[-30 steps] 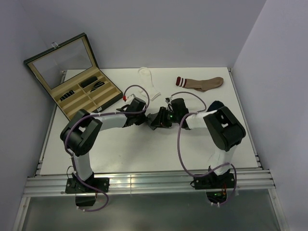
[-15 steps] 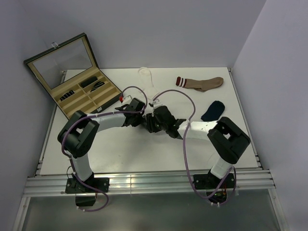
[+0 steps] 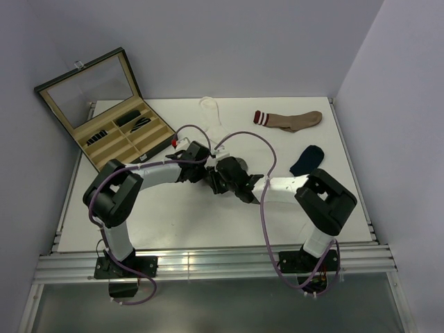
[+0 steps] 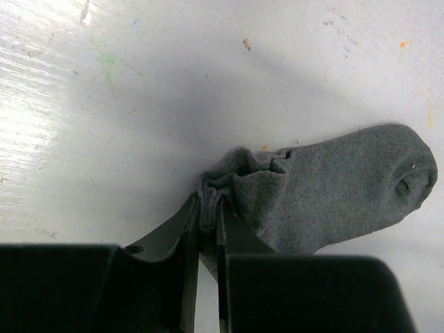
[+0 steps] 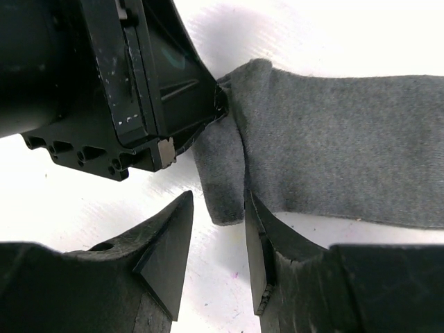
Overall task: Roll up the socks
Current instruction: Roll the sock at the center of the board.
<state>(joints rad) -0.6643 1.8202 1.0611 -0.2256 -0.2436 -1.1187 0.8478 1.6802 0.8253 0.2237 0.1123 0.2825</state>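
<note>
Sock (image 4: 333,187), dark grey knit (soft, puckered cuff), pinched by left gripper (image 4: 209,202)

Dark grey sock (image 4: 333,187), navy sock (image 3: 307,159), tan sock (image 3: 291,120) with maroon-and-white striped cuff, white table (image 3: 180,216), black case (image 3: 142,137) lined beige

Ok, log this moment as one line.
left fingers: shut on grey sock, bunched end | right fingers: open, straddling its folded edge | navy sock: apart, unheld

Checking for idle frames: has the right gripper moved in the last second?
Yes. The right gripper shifted left, farther from the brown striped sock.
</note>
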